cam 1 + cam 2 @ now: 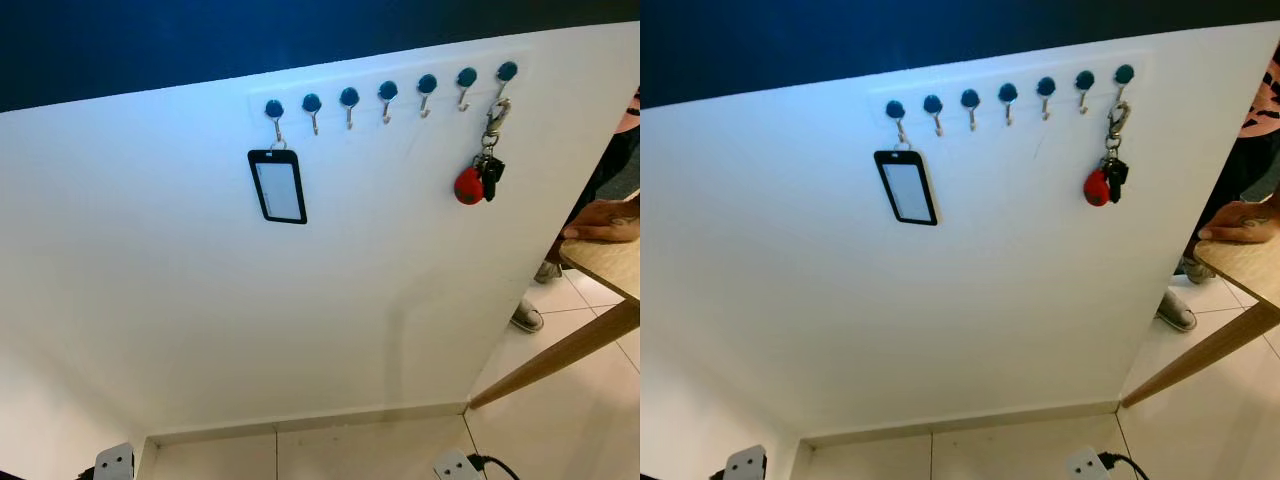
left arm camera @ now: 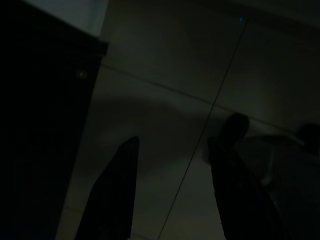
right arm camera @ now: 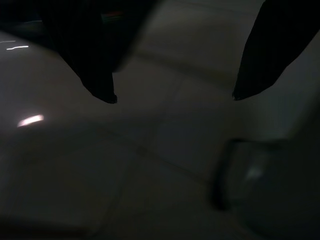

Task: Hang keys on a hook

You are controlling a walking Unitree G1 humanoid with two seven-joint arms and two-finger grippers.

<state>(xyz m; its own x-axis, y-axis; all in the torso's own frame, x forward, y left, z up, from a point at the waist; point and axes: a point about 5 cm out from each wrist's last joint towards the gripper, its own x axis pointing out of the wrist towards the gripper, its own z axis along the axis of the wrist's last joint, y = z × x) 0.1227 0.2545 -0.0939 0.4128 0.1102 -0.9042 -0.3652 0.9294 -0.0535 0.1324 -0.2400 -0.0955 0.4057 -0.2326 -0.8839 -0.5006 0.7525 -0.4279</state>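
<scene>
Hanging: keys [image 1: 480,180] on end hook [image 1: 505,74] | badge [image 1: 277,186] opposite | both tools spread, empty

A black-framed badge holder [image 1: 277,185] with a pale window hung flat against the white wall [image 1: 200,320], left of centre in the upper part of the frame. Above the wall ran a dark blue band [image 1: 250,40] along the top edge. At the right edge a person's hand [image 1: 603,220] rested on the corner of a wooden table [image 1: 610,265], whose slanted leg [image 1: 555,355] ran down to the pale tiled floor [image 1: 560,420]. A grey shoe [image 1: 526,318] stood on the tiles just beside the wall's corner. A black cable [image 1: 495,466] lay at the bottom right.
</scene>
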